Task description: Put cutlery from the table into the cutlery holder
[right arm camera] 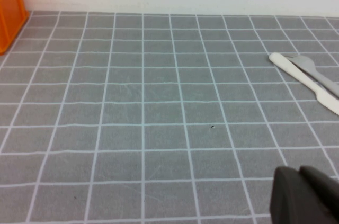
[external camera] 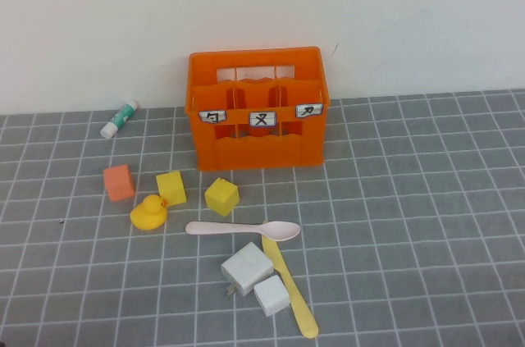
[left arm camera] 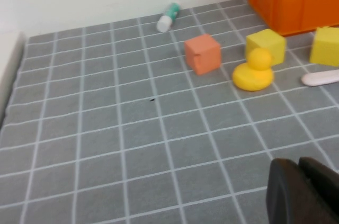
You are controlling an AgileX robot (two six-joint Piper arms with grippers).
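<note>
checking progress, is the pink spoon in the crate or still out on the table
Out: the pink spoon lies flat on the table, in front of the orange crate.

left pincer (left arm camera: 304, 192) over table (left arm camera: 106, 128): cube (left arm camera: 203, 53), duck (left arm camera: 254, 70) ahead of me, tube (left arm camera: 167, 16) beyond | right pincer (right arm camera: 307, 195) over table: two utensils (right arm camera: 304, 75) ahead, side by side | crate (external camera: 256, 109) at back; spoon (external camera: 242, 230) before it; knife (external camera: 291, 289) nearer me, its far end just beside spoon

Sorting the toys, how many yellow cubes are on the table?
2. One yellow cube sits beside the rubber duck; the other lies before the orange crate. The left hand and right hand hover high, away from both.
</note>
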